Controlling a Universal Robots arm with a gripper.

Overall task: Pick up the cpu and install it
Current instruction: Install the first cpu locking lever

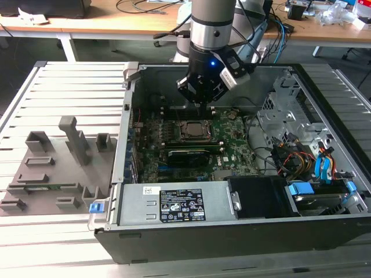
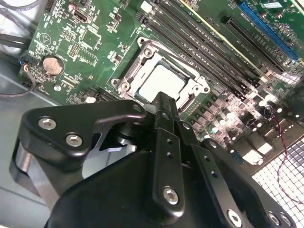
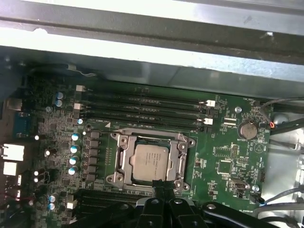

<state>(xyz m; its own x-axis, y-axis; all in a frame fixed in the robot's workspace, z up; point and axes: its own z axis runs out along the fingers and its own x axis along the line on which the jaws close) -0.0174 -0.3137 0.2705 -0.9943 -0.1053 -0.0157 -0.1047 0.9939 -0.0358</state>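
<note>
The cpu [image 1: 189, 130], a pale silver-grey square, lies flat inside the metal-framed socket [image 1: 202, 138] on the green motherboard of the open computer case. It lies level within the frame in both wrist views, cpu [image 2: 161, 81] and cpu [image 3: 150, 162]. My gripper [image 1: 200, 104] hangs a little above the board, just behind the socket in the exterior view. Its black fingers are pressed together with nothing between them, and the gripper [image 2: 164, 100] ends just short of the cpu's edge, as does the gripper [image 3: 160, 186].
Memory slots [image 3: 142, 107] run alongside the socket, with the case's back wall [image 1: 174, 78] close behind my gripper. A black card [image 1: 188, 155] sits in front of the socket. Drive bays and cables [image 1: 301, 156] are at the exterior view's right. Grey fixture blocks [image 1: 64, 156] stand outside at its left.
</note>
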